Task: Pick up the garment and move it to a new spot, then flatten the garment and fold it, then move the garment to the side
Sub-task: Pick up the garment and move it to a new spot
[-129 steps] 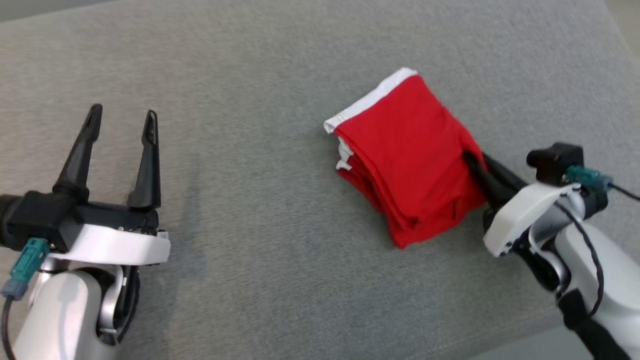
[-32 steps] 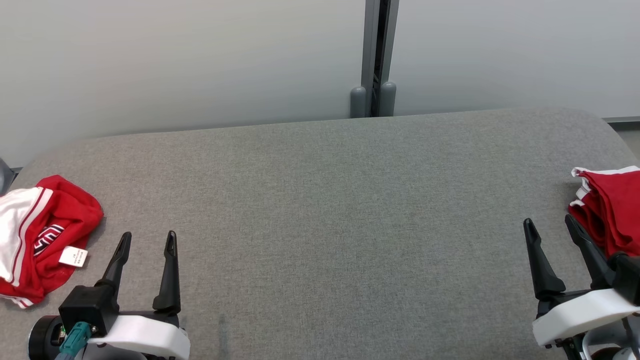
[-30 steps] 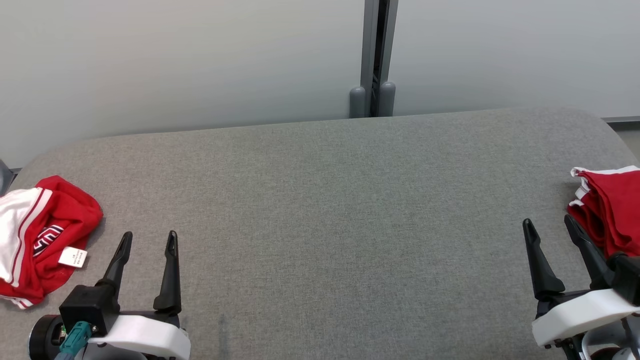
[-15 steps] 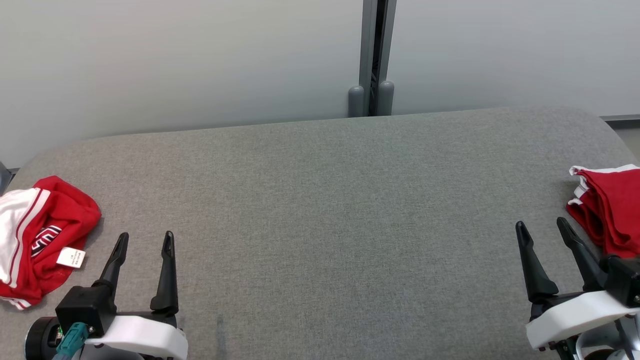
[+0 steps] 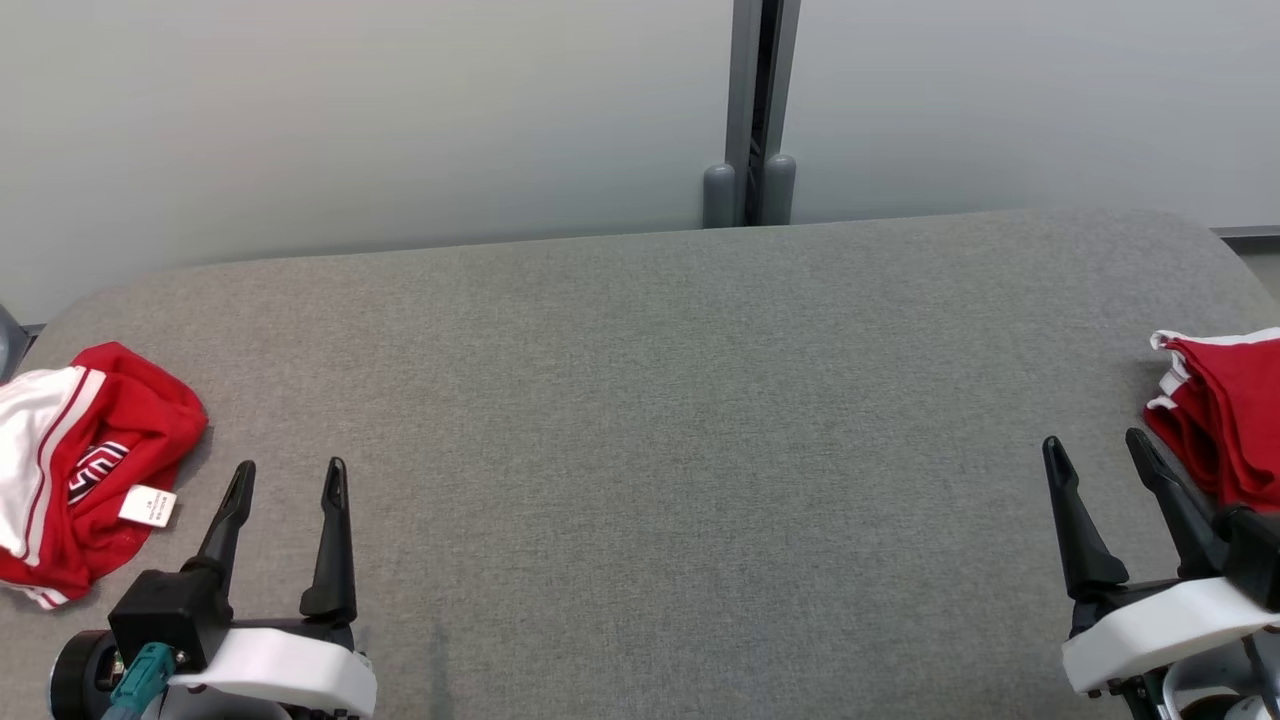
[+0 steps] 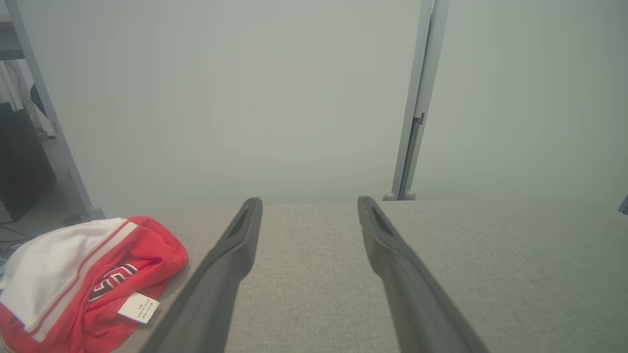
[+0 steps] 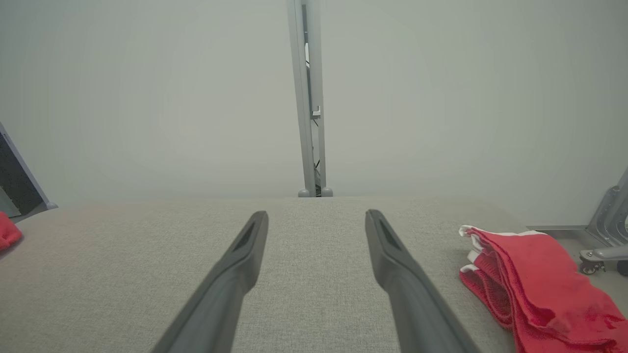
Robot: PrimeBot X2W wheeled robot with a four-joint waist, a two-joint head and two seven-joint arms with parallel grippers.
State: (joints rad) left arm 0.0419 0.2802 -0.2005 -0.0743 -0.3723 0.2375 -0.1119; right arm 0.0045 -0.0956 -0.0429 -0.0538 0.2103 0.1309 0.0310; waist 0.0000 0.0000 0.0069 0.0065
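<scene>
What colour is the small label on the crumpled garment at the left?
The label is white, clearest in the left wrist view.

Red folded garment [image 5: 1225, 420] with white trim; red crumpled garment [image 5: 130, 430] with white panel, red stripes, dark lettering and white tag [image 5: 147, 506]; flecked grey tabletop [image 5: 640, 400].

Left gripper [image 5: 289, 467] and right gripper [image 5: 1092, 441] rest low, jaws wide apart.
</scene>
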